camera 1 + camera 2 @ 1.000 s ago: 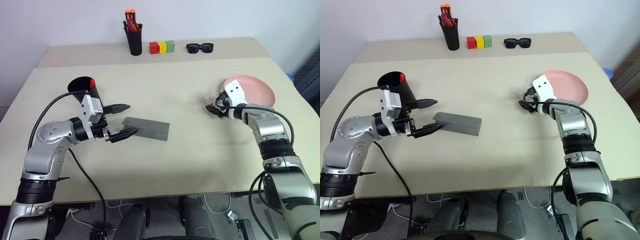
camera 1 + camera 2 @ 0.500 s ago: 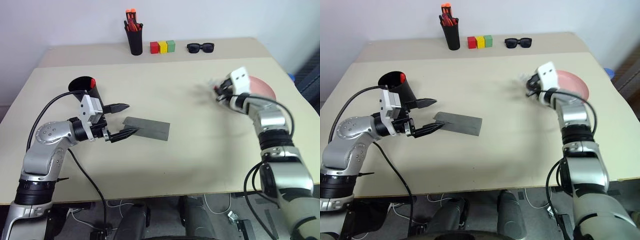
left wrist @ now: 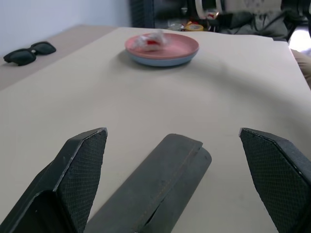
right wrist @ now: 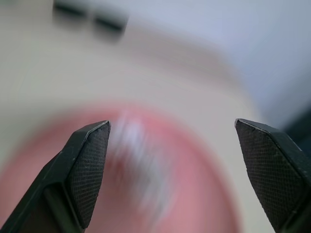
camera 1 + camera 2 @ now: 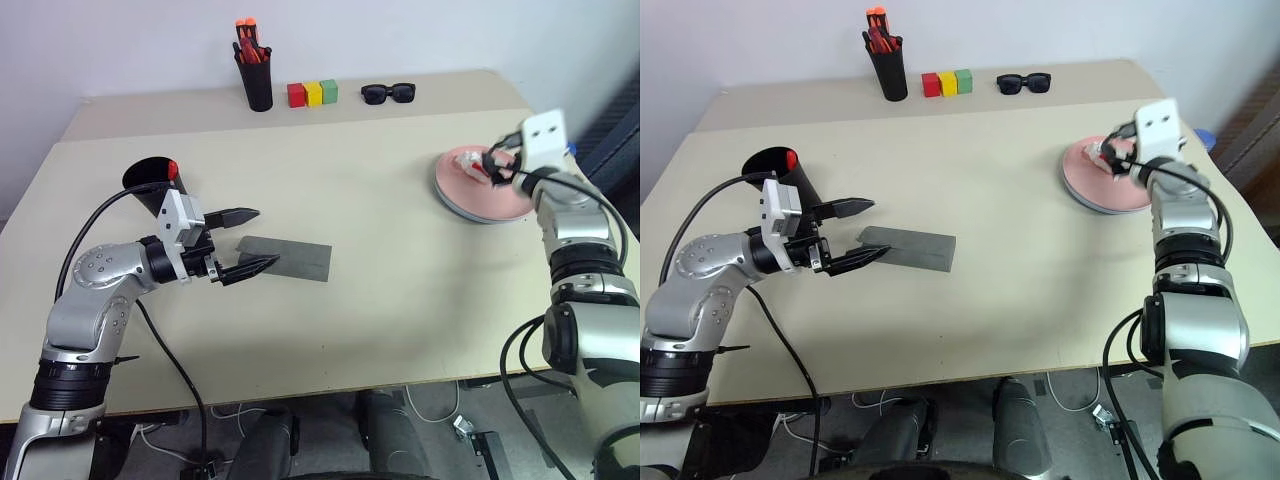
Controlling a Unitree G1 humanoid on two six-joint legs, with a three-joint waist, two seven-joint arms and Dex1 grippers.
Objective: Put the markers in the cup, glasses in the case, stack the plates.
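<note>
Cup [image 5: 150,183]: black one sat at the far left of the table [image 5: 380,300], and a marker [image 5: 172,169] poked its red cap up at the rim, so that one was already inside.

Left gripper [image 5: 252,240]: hung well above the table right next to the cup, pointing toward the middle, both black fingers spread wide with nothing between them. Lower fingertip lined up with the near end of the case in view, but wasn't touching it.

Case [image 5: 285,259]: flat grey thing lay on the table just past the left gripper's tips, long side running away from it. In the left wrist view it lay between the two fingers.

Pen holder [image 5: 253,70]: back edge of the table, stuffed with orange-topped pens.

Blocks [image 5: 312,93]: red, yellow and green in a row just beside the holder.

Sunglasses [image 5: 386,93]: chunky black pair, a bit further along the back edge.

Plates [image 5: 480,200]: stacked on the right side, salmon pink on top of the light blue. Some small crumpled white and red thing [image 5: 470,166] lay on the pink plate, too blurry to say what.

Right gripper [image 5: 492,164]: up over the plates, fingers spread wide and empty.

Glasses: those are the sunglasses at the back edge.
</note>
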